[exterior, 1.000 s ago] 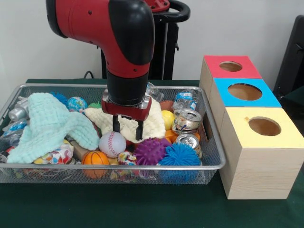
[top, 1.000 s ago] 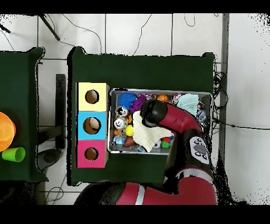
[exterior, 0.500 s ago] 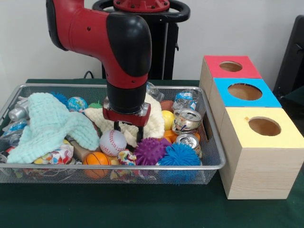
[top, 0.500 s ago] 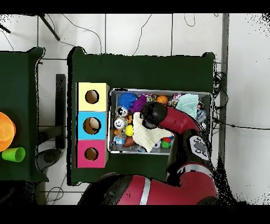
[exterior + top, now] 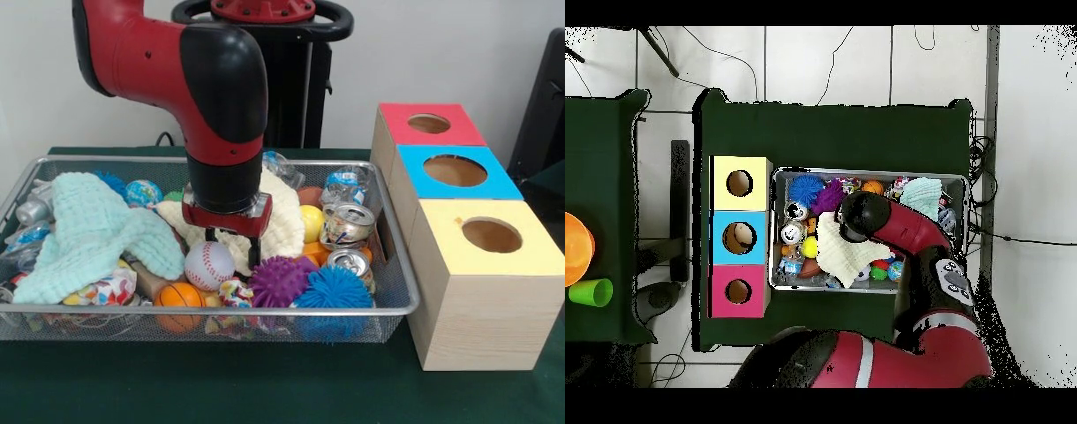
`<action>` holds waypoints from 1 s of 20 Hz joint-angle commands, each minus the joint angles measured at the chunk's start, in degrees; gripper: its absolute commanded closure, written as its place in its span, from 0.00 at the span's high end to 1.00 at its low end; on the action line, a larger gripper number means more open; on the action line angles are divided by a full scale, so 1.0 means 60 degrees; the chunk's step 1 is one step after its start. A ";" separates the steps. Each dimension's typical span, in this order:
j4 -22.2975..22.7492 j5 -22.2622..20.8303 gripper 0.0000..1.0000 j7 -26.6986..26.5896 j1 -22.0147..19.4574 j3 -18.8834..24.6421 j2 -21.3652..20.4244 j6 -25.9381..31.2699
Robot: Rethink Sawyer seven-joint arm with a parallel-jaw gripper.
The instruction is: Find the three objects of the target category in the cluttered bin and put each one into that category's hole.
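Now the claw (image 5: 231,248) hangs w/ prongs apart, holding nothing, low just behind the baseball (image 5: 209,266) in the wire bin (image 5: 393,291). Baseball: prob. light, hard, smooth, so it could roll; grip across its middle. Beside it, purple spiky ball (image 5: 279,281) looks soft, squashy. Cream cloth (image 5: 285,225) behind the baseball hides whatever's under it; target category unclear.
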 commanded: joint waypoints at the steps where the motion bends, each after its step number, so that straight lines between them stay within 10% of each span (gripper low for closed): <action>1: 0.0809 0.0335 1.00 0.1458 -0.0419 0.1097 -0.0189 -0.0726; 20: -0.1072 0.0724 1.00 0.2448 0.0146 0.0290 0.1293 -0.0666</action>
